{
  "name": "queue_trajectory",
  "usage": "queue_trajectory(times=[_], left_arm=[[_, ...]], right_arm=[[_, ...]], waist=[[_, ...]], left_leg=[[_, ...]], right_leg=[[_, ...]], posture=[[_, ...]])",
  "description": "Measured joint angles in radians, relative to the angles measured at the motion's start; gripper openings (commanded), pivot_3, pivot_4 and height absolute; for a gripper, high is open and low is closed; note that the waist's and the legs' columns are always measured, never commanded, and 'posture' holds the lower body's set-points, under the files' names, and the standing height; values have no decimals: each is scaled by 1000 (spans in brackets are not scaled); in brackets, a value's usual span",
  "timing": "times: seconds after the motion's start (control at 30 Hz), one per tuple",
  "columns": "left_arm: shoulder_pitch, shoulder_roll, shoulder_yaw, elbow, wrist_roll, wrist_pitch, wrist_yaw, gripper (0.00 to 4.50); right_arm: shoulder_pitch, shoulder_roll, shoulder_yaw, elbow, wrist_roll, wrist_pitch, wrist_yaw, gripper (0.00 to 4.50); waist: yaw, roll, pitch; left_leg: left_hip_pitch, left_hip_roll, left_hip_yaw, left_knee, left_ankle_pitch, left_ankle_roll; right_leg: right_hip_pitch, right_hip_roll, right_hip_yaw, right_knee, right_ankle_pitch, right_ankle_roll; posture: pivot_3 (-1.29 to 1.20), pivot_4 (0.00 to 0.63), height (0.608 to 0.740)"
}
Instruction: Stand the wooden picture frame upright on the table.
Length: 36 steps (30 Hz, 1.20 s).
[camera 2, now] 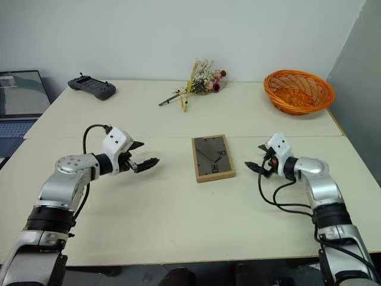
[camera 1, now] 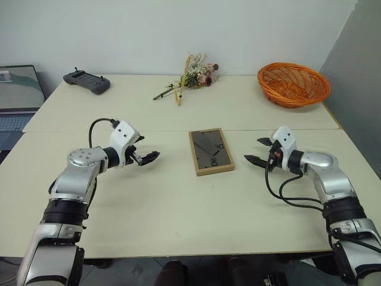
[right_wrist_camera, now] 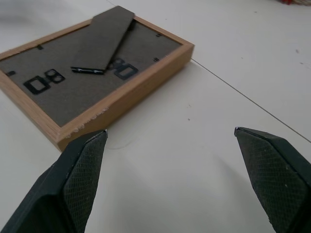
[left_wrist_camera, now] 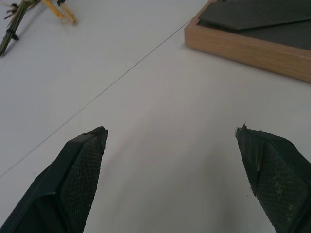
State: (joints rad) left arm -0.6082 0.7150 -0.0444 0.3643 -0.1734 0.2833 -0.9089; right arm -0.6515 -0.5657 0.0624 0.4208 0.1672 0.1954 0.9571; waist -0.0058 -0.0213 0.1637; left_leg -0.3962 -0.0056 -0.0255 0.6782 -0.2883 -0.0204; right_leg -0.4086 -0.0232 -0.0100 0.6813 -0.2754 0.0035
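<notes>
The small rectangular light-wood picture frame [camera 1: 211,151] lies flat, dark back up with its stand flap folded down, at the middle of the large cream-beige table [camera 1: 178,208], just on the robot's side of the seam between the slabs. The left gripper [camera 1: 147,158] hovers at the frame's nine o'clock, its black fingers spread and holding nothing. The right gripper [camera 1: 257,151] hangs at three o'clock, likewise spread and bare. Both point inward, apart from the frame.

At one o'clock, an orange woven basket [camera 1: 293,84]; at twelve, a dried flower sprig [camera 1: 191,76].
</notes>
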Motion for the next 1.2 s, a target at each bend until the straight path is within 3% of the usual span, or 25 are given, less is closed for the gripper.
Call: queue_trajectory(times=[0.27, 0.3, 0.47, 0.67, 0.93, 0.97, 1.2], left_arm=[[-114, -14, -54, 142, 43, -66, -106, 4500], [-132, -21, -56, 164, 46, -77, -110, 4325], [-245, -88, -89, 371, 114, -207, -116, 3219], [-358, -185, -114, 594, 195, -343, -58, 2044], [-393, -277, -119, 711, 253, -424, -19, 192], [-393, -284, -119, 712, 255, -426, -19, 28], [-364, -291, -118, 682, 259, -415, -63, 28]], right_arm=[[-140, 4, 30, 190, -51, -94, 54, 4466], [-152, 10, 39, 207, -60, -107, 59, 4488], [-200, 72, 66, 351, -106, -167, 54, 3455], [-299, 130, 82, 516, -187, -235, -67, 2169], [-320, 198, 99, 584, -228, -277, -89, 108], [-320, 204, 100, 584, -229, -279, -90, 0], [-275, 235, 109, 519, -230, -265, -61, 0]], waist=[[0, 0, 0], [0, 0, 0], [0, 0, 0], [-5, 0, 0], [-20, 0, 0], [-21, 0, 0], [-26, 0, 0]], left_leg=[[-1, 0, 0, 1, 0, 0], [-1, 0, 0, 1, 0, 0], [-1, 0, 1, 1, 0, -1], [-3, 0, 2, 1, 3, -4], [-3, 0, 2, 1, 3, -4], [-3, 0, 2, 1, 3, -4], [-3, 0, 2, 1, 3, -4]], right_leg=[[-1, 0, 0, 0, 0, 0], [-1, 0, 0, 0, 0, 0], [-2, 0, 0, 1, 0, 0], [-3, -1, 1, 0, 0, 0], [-3, -1, 1, 1, 0, 0], [-3, -1, 1, 1, 0, 0], [-3, -1, 1, 1, 0, 0]], posture=[[0, 150, 740], [0, 150, 740], [0, 150, 740], [0, 150, 740], [0, 150, 740], [0, 150, 740], [0, 150, 740]])
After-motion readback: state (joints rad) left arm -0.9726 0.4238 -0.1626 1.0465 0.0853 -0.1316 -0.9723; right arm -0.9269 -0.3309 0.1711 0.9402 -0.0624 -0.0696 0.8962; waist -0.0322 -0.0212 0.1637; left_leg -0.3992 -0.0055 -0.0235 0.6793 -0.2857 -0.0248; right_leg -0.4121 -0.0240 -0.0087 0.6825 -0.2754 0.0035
